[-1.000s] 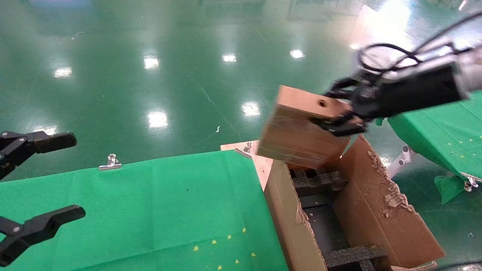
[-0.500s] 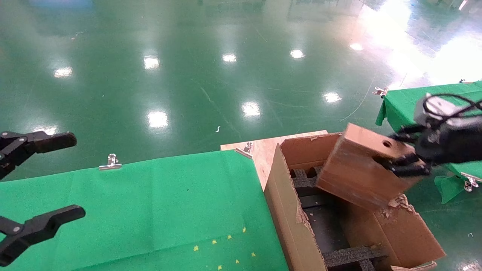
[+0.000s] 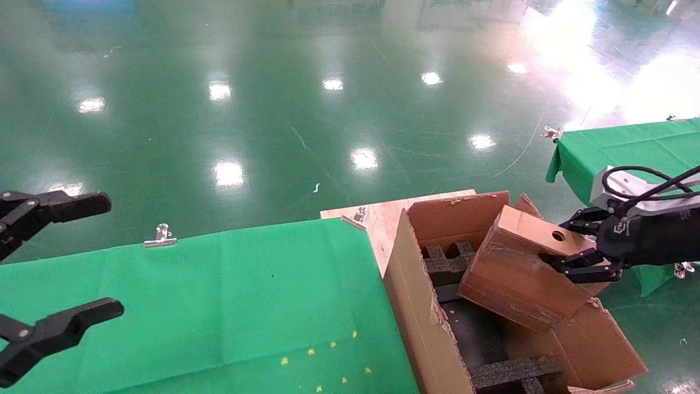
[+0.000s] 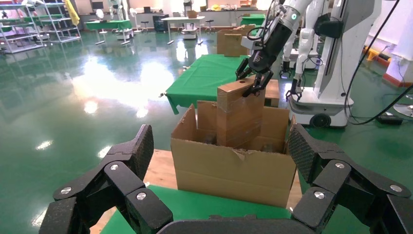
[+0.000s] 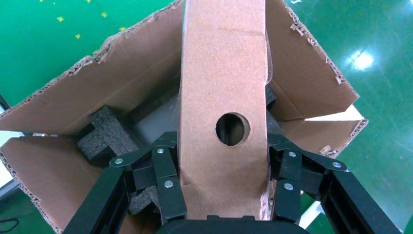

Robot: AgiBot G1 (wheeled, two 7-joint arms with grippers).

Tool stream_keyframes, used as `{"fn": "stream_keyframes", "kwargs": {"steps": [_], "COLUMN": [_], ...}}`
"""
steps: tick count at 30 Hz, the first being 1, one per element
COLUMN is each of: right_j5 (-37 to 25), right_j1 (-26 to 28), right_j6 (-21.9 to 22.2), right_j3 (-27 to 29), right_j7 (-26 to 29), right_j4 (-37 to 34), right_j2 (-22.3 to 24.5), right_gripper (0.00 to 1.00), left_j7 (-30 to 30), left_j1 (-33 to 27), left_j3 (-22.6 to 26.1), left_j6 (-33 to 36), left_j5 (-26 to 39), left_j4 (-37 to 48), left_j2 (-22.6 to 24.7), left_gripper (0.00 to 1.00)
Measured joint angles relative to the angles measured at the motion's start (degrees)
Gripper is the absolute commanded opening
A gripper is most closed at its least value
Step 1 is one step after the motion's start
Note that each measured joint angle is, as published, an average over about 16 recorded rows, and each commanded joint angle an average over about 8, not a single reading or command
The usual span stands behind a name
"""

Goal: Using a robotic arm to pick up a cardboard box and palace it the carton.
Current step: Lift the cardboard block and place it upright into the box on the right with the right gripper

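Cardboard, small, brown and scuffed: the cardboard box (image 3: 519, 273) with the round hole in its narrow top face hangs tilted in the mouth of the carton (image 3: 421, 323), a large brown corrugated one with ragged, torn flaps. Its lower end has dipped below the rim; its upper end still stands proud. The right gripper (image 3: 571, 249), black and multi-fingered on the robotic arm (image 3: 651, 230), is clamped across the box's top, one set of fingers (image 5: 168, 183) pressed on each long side of the holed face.

A second ago the box was carried high above the carton's far end; half a second ago it was over the right flap. Now it has come lower and further inside, so the placing is well under way, though the box has not been set down or let go. Black foam inserts (image 3: 448, 260) line the carton's floor beneath it, and the box probably has to settle between them.

The left gripper (image 3: 52, 273) is parked over the green cloth (image 3: 219, 306) with its black fingers spread wide, holding nothing.

The carton sits just beside a cloth-covered table, the cloth pinned with a metal clip (image 3: 160, 235). Beyond lies a glossy green floor (image 3: 273, 109) reflecting ceiling lights, and another green-draped table (image 3: 618, 145) stands to the right.
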Motion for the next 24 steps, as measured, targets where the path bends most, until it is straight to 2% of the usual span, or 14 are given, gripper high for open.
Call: {"fn": "stream_keyframes", "kwargs": {"steps": [8, 13, 18, 24], "right_j5": [0.33, 0.55, 0.41, -1.56], "right_j1": [-0.56, -2.16, -4.97, -8.79], "right_j6": [0.64, 3.13, 8.06, 16.23], "right_j3": [-0.05, -0.41, -1.23, -2.79], "right_j7": [1.10, 4.72, 12.22, 25.96], "right_j4": [-0.19, 0.93, 4.40, 11.78], "right_j2": [-0.48, -0.39, 0.56, 2.95], "right_gripper": [0.00, 0.00, 0.00, 0.00], "left_j7": [0.00, 0.00, 0.00, 0.00], "left_j1": [0.00, 0.00, 0.00, 0.00], "left_j3": [0.00, 0.00, 0.00, 0.00], "left_j6": [0.00, 0.00, 0.00, 0.00], "left_j5": [-0.01, -0.01, -0.01, -0.01], "left_j4": [0.00, 0.00, 0.00, 0.00], "left_j2": [0.00, 0.00, 0.00, 0.00], "left_gripper": [1.00, 1.00, 1.00, 1.00]}}
